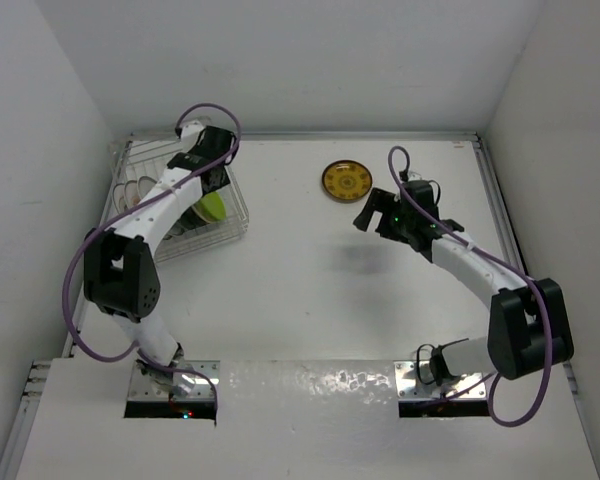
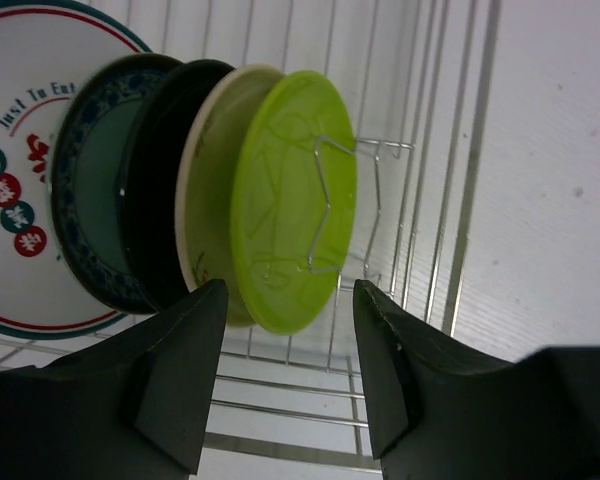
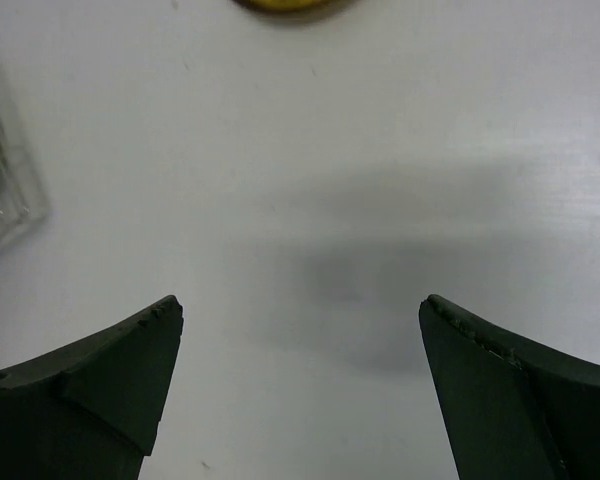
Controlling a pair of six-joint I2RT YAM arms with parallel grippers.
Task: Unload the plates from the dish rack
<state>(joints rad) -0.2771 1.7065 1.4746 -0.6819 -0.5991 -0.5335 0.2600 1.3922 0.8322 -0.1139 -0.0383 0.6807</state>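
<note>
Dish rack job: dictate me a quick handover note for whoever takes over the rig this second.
Left gripper: open, over the dish rack, lined up on the lime green plate, not closed on it.
Right gripper: open, empty, above the table.
Done: yellow-brown plate lies on the table.
To do: lime green plate, cream plate, black plate, teal-patterned plate, red-printed plate, all upright in the rack.

Top camera: fixed high behind arm bases, looking down and forward over whole table (image 1: 310, 290). Far range, both arms in frame.

Left wrist camera: very near dish rack (image 2: 450, 150), facing row of upright plates. Lime green plate (image 2: 290, 200) nearest, left gripper (image 2: 290, 295) along bottom edge of frame.

Right wrist camera: looking down at table from some height, right gripper (image 3: 300, 310) at bottom corners.

Shared:
- Lime green plate in top and left wrist views.
- Yellow plate (image 1: 347, 181) in top view, its rim at upper edge of right wrist view.
- Dish rack corner at left edge of right wrist view.
</note>
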